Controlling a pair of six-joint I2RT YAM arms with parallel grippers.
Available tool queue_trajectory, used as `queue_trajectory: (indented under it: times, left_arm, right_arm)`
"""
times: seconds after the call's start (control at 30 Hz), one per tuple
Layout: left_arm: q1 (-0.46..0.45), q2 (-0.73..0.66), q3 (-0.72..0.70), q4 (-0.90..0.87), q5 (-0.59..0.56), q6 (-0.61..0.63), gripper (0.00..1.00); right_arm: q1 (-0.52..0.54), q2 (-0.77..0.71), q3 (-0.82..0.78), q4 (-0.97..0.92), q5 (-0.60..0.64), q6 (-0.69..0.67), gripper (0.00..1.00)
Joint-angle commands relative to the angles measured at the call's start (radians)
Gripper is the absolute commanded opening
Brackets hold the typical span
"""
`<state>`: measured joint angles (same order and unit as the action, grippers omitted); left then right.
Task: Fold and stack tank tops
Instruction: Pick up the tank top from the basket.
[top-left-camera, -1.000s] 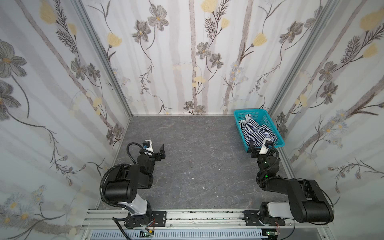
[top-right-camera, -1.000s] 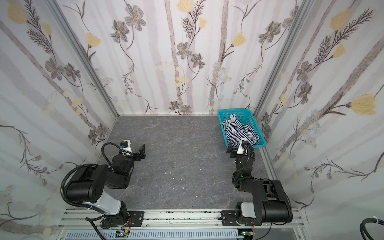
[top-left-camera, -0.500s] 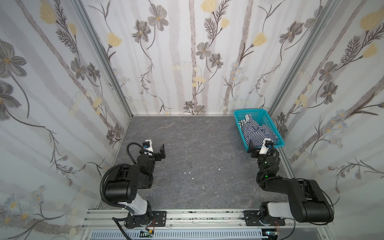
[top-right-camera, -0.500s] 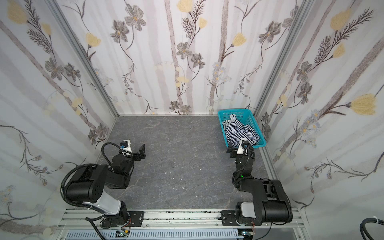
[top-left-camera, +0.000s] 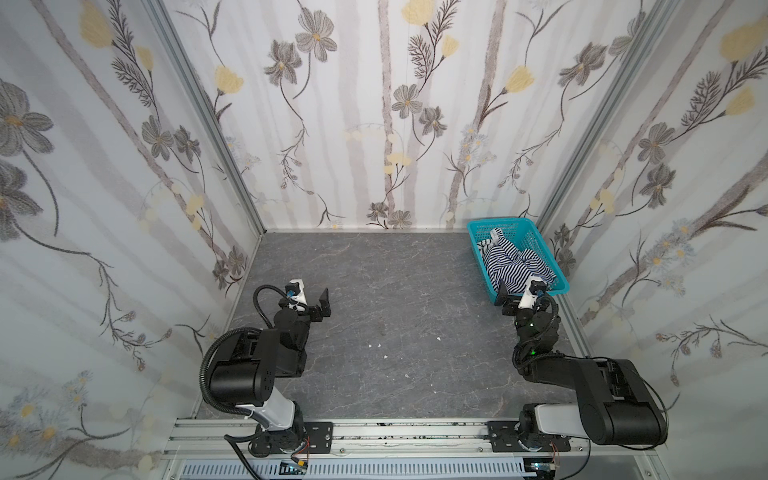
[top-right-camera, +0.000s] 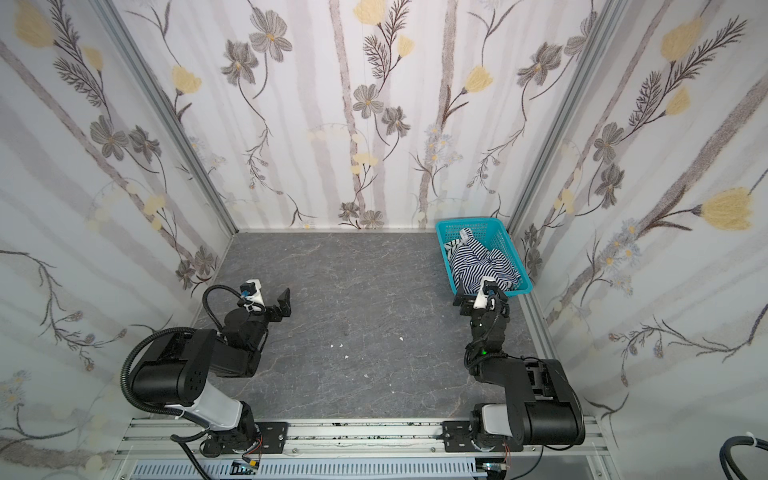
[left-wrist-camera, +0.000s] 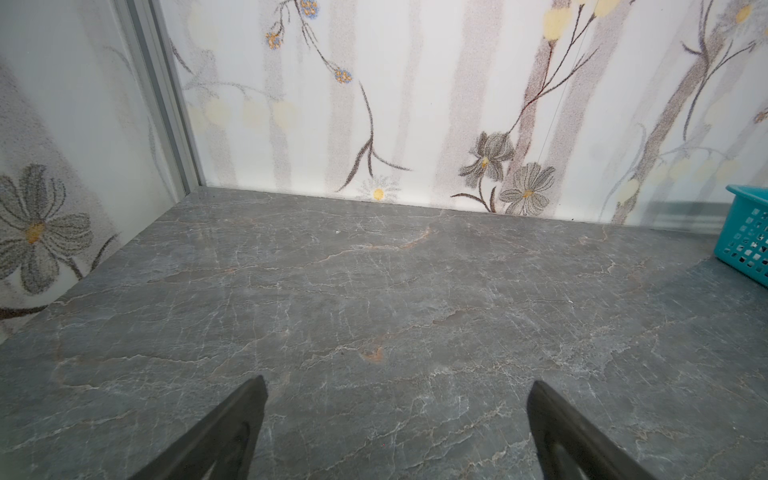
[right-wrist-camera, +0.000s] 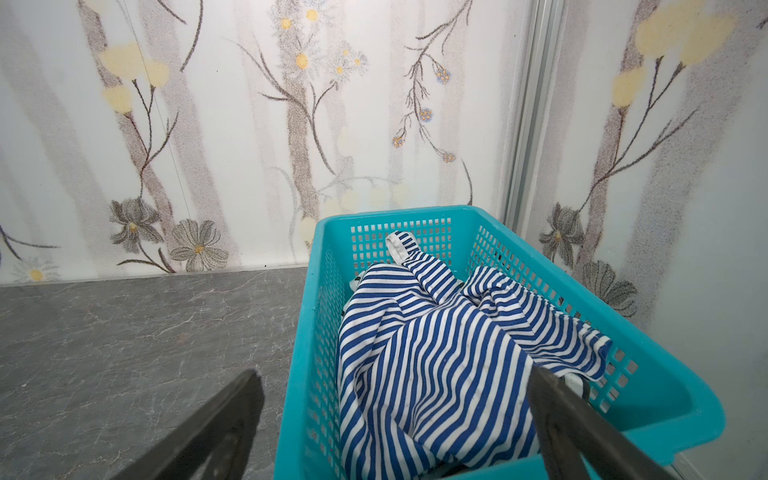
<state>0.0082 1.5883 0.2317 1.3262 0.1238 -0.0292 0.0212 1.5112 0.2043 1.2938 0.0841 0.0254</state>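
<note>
A crumpled tank top with navy-and-white stripes (top-left-camera: 511, 270) (top-right-camera: 478, 266) (right-wrist-camera: 436, 353) fills the teal basket (top-left-camera: 498, 221) (top-right-camera: 465, 222) (right-wrist-camera: 303, 332) at the back right corner of the table. It hides whatever else lies in the basket. My right gripper (top-left-camera: 521, 291) (top-right-camera: 482, 297) (right-wrist-camera: 395, 373) is open at the basket's near end. In the right wrist view one finger is outside the basket's wall and the other over the striped cloth. My left gripper (top-left-camera: 311, 299) (top-right-camera: 270, 301) (left-wrist-camera: 397, 382) is open and holds nothing, low over the bare table at the left.
The grey marble-look table (top-left-camera: 395, 311) is boxed in by flowered walls on three sides. A few white specks (top-left-camera: 378, 345) lie near its middle. In the left wrist view a corner of the basket (left-wrist-camera: 748, 232) shows at the picture's edge. A rail carrying both arm bases runs along the front.
</note>
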Motion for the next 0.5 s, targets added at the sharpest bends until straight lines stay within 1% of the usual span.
queue_trajectory:
  times: [0.0, 0.07, 0.13, 0.23, 0.3, 0.33, 0.4, 0.47]
  left_arm:
    - [0.001, -0.002, 0.007, 0.019, -0.009, 0.000, 1.00]
    - [0.000, -0.002, 0.007, 0.019, -0.010, -0.001, 1.00]
    - [0.001, -0.003, 0.004, 0.019, -0.010, -0.001, 1.00]
    - [0.001, -0.007, 0.001, 0.021, -0.014, -0.002, 1.00]
    - [0.001, -0.023, -0.002, 0.021, -0.026, -0.006, 1.00]
    - [0.001, -0.035, -0.008, 0.019, -0.027, -0.006, 1.00]
    - [0.003, -0.066, -0.020, 0.019, -0.017, -0.006, 1.00]
    - [0.004, -0.102, -0.036, 0.018, 0.002, -0.001, 1.00]
  right_arm:
    - [0.000, 0.001, 0.005, 0.006, -0.010, 0.002, 1.00]
    - [0.000, -0.002, 0.001, 0.011, -0.014, 0.001, 1.00]
    - [0.005, -0.008, -0.027, 0.056, -0.051, -0.018, 1.00]
    - [0.024, -0.042, -0.065, 0.102, -0.009, -0.027, 1.00]
    - [0.037, -0.111, -0.076, 0.066, 0.032, -0.028, 1.00]
    - [0.043, -0.170, -0.068, -0.007, 0.059, -0.023, 1.00]
    - [0.045, -0.295, -0.027, -0.215, 0.119, 0.026, 1.00]
    - [0.043, -0.408, 0.049, -0.486, 0.224, 0.112, 1.00]
